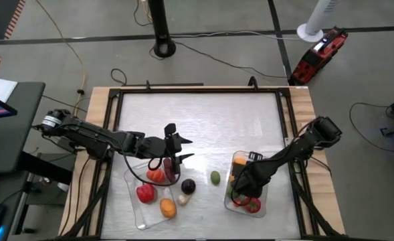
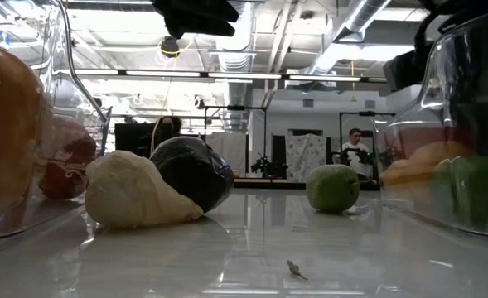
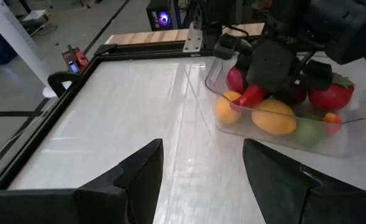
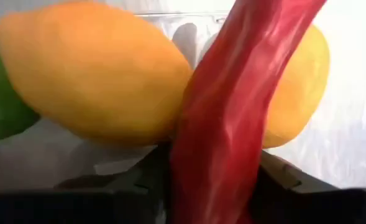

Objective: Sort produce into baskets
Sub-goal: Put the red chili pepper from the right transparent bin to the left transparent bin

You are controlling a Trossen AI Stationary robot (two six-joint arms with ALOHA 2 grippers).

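- You work in a large workshop with exposed ducts overhead; beyond the table, in the low view, a person (image 2: 355, 149) sits far back and plays no part.
- The table (image 1: 203, 117) is a pale, glossy sheet inside a black frame, and its far half is bare.
- Two clear baskets sit near the front edge. The left basket (image 1: 135, 201) holds a red piece (image 1: 145, 194), an orange one (image 1: 168, 208) and more under the arm. The right basket (image 1: 240, 161) holds yellow, orange, green and red pieces, so most of the sorting looks done.
- Your right gripper (image 1: 242, 182) is down inside the right basket, its fingers clamped on a long red pepper (image 4: 232, 118). The right wrist view shows the pepper pressed against a yellow-orange fruit (image 4: 89, 74), and it looks ready to be lifted out.
- Your left gripper (image 1: 178, 150) hovers over the far end of the left basket, its fingers spread and holding nothing; the left wrist view shows bare table between them. It seems placed for the next pick.
- Three pieces lie loose on the table between the baskets: a dark purple one (image 1: 188, 186), a pale garlic-like piece (image 1: 182, 199) touching it, and a green one (image 1: 215, 177) apart, nearer the right basket.
- The garlic lying against the purple piece could hinder a clean grip on either, in my judgement; the basket walls just beside them also crowd the approach.
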